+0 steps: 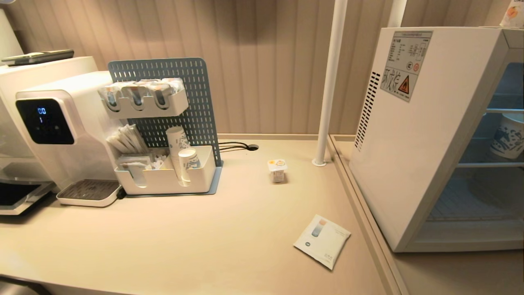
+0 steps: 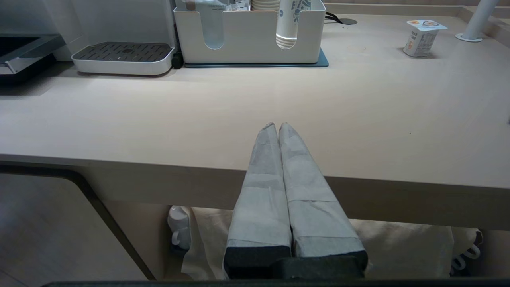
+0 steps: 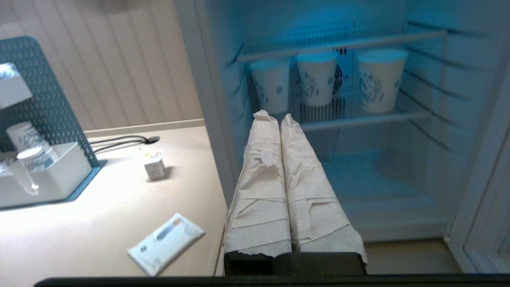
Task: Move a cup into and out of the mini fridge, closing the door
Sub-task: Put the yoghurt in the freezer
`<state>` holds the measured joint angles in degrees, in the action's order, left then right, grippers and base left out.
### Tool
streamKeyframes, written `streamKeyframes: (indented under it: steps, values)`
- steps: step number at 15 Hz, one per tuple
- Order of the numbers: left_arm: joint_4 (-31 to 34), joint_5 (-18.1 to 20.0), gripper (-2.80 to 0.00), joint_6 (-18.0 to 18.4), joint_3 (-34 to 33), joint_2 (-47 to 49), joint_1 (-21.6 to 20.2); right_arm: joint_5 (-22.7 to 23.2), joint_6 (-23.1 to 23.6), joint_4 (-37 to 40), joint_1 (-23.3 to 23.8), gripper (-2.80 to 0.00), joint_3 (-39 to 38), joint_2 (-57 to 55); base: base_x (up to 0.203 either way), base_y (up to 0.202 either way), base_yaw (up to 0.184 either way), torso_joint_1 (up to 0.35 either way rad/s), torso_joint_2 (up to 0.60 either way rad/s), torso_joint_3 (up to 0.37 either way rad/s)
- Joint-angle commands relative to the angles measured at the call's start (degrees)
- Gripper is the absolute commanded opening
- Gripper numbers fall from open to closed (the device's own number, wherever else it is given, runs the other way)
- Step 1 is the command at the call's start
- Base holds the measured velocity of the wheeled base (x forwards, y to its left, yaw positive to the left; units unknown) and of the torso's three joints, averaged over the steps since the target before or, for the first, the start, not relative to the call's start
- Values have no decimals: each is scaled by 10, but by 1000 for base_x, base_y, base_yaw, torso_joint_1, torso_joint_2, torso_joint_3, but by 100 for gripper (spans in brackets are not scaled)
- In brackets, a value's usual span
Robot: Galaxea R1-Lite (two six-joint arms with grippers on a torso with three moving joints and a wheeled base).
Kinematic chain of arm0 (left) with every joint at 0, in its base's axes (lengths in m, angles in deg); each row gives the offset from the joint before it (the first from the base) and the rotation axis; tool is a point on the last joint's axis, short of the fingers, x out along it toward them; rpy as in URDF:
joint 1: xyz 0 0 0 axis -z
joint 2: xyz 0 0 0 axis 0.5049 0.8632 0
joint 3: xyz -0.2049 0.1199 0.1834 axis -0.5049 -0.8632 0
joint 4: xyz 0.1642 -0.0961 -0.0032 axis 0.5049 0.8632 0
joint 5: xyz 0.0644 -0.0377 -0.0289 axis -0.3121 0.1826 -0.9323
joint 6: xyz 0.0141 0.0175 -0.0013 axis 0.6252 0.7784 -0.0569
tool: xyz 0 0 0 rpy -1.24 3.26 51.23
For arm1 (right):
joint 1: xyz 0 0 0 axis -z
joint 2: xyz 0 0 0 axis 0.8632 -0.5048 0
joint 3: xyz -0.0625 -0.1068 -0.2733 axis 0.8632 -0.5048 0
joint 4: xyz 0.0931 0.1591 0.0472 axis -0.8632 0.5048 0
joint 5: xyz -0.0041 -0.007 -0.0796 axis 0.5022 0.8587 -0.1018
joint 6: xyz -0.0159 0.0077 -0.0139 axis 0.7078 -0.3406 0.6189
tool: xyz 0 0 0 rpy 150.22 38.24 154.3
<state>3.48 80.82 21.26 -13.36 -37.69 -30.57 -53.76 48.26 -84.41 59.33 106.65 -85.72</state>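
The cup (image 1: 277, 170) is a tiny white tub with a yellow and orange foil lid. It stands upright on the beige counter, left of the mini fridge (image 1: 409, 135), and shows as the cup (image 2: 423, 38) and the cup (image 3: 154, 167) in the wrist views. The fridge's blue-lit inside (image 3: 358, 175) is exposed. The door's pale frame (image 3: 484, 171) stands swung open at the fridge's right side. My right gripper (image 3: 275, 115) is shut and empty, pointing at the fridge opening. My left gripper (image 2: 277, 125) is shut and empty at the counter's front edge. Neither gripper shows in the head view.
Three white paper cups (image 3: 316, 77) stand on the fridge's middle wire shelf. A flat white sachet (image 1: 322, 241) lies near the fridge's front corner. A white pole (image 1: 329, 82) rises behind the cup. A pegboard organiser (image 1: 163, 164) and a water dispenser (image 1: 61, 131) stand at the left.
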Motion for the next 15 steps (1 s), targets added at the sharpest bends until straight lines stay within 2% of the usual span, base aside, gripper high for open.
streamKeyframes:
  steps: [1,3,6,9,13,14,15]
  values:
    - [0,0,-280,0,-1,0,0,-3,-1,-36,0,-280,79,-230,0,0,0,0,0,0]
    - [0,0,-280,0,-1,0,0,-4,-3,-71,-2,-280,153,-354,0,0,0,0,0,0]
    - [0,0,-280,0,-1,1,0,0,-7,-93,-8,-280,316,-476,0,0,0,0,0,0]
    - [0,0,-280,1,-1,0,0,1,-8,-25,-12,-280,442,-498,0,0,0,0,0,0]
    - [0,0,-280,-1,-1,0,0,-3,-8,47,-10,-280,520,-523,0,0,0,0,0,0]
    - [0,0,-280,-2,-1,0,0,-3,-9,77,-4,0,544,-525,0,0,0,0,0,0]
    - [0,0,-280,-2,-1,1,0,-2,-12,104,3,0,567,-525,0,0,0,0,0,0]
